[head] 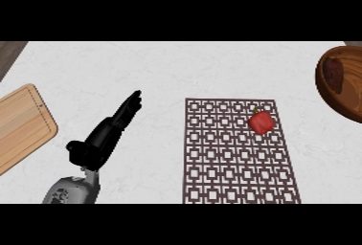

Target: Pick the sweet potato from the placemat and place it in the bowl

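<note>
A patterned brown placemat (pixel 233 162) lies on the white counter, right of centre. On its upper right part sits a small red vegetable (pixel 262 122) that looks like a pepper. A wooden bowl (pixel 324 95) is cut off by the right edge, and a dark reddish-brown oblong thing (pixel 333 72) lies inside it. My left hand (pixel 106 136) is to the left of the placemat, fingers straight and pointing up and to the right, holding nothing. It is well apart from the red vegetable. My right hand does not show.
A light wooden cutting board (pixel 21 124) lies at the left edge, tilted. White counter (pixel 176 67) stretches between the board, the placemat and the bowl. A dark strip of counter edge shows at the top left corner.
</note>
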Controlling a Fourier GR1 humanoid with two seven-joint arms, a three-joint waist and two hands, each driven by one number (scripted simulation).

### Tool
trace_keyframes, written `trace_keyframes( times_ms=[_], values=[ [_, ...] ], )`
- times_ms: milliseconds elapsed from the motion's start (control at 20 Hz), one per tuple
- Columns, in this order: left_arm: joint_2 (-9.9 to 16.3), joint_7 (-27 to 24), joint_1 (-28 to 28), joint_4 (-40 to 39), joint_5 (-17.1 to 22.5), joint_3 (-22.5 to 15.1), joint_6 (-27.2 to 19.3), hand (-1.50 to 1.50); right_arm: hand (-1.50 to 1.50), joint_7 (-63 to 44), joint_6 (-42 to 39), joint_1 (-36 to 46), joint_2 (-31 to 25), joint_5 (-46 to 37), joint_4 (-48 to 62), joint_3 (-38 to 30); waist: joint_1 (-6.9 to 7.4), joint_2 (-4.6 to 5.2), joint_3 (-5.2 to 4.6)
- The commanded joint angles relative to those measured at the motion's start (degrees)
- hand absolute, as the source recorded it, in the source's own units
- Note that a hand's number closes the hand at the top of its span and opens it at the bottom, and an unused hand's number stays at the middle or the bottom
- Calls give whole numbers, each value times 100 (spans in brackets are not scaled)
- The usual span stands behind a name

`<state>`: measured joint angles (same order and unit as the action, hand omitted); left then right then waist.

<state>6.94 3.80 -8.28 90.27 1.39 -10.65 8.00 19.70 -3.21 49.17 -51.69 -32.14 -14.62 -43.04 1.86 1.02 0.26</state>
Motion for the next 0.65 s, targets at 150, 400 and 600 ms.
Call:
trace_keyframes(
  times_ms=[150, 400, 600],
  values=[
    [15, 107, 58, 257, -25, -46, 19, 0, -150, 339, -421, -599, -880, 612, 401, -717, 20, 16, 21],
    [60, -63, 26, 4, 27, 107, 72, 0, -150, 980, -988, -1295, -1123, 811, 549, -923, -49, 38, 36],
    [-60, -77, 61, 87, -80, -16, -32, 0, -150, 1272, -1592, -1684, -1338, 852, 629, -952, -77, 28, 50]
  ],
)
